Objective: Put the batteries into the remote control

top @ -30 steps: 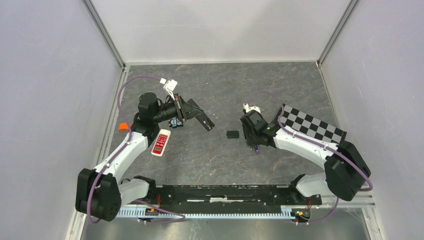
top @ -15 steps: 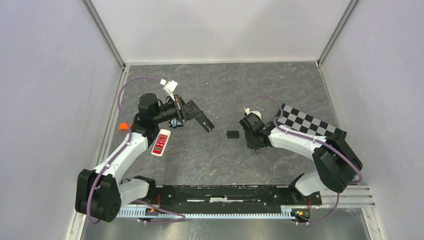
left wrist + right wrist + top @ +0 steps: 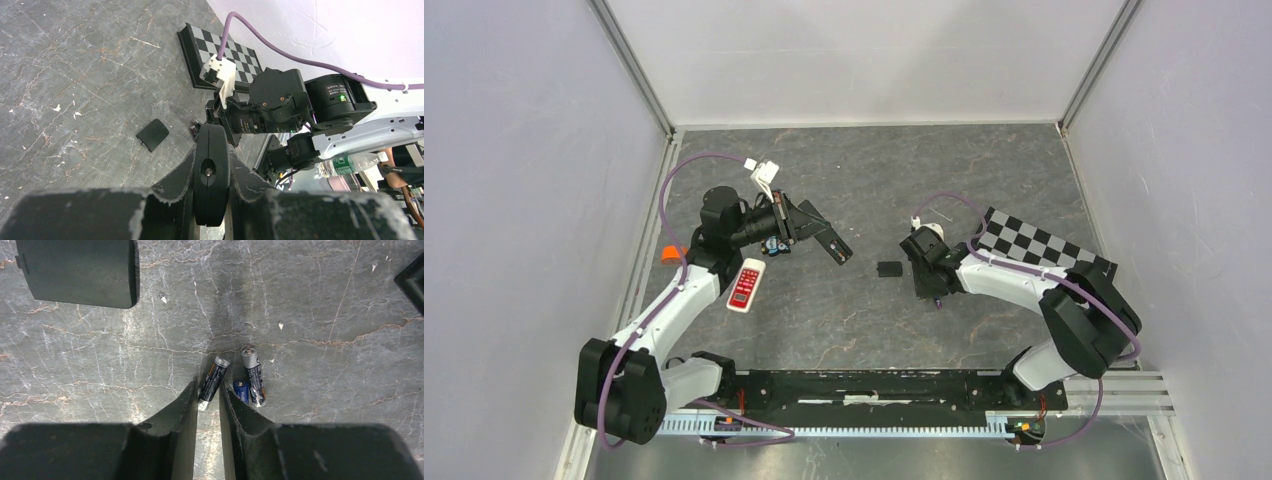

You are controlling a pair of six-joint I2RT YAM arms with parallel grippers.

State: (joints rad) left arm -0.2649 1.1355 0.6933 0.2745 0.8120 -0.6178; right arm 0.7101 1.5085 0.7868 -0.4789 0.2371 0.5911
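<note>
Straddling one battery (image 3: 214,375) on the grey table (image 3: 325,300), the right gripper (image 3: 207,389) keeps its fingers slightly apart, not visibly pinching it. Two more batteries (image 3: 252,376) lie just beside. The left gripper (image 3: 792,226) is clamped on the black remote control (image 3: 829,240), near the loose battery cover (image 3: 888,268).

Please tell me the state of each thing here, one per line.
Left gripper: shut on black remote.
Black remote: held off the table.
Right gripper: slightly open, astride one battery.
Batteries: lying on table, unloaded.
Battery cover: off, flat on table.
White remote: on table, buttons up.
</note>
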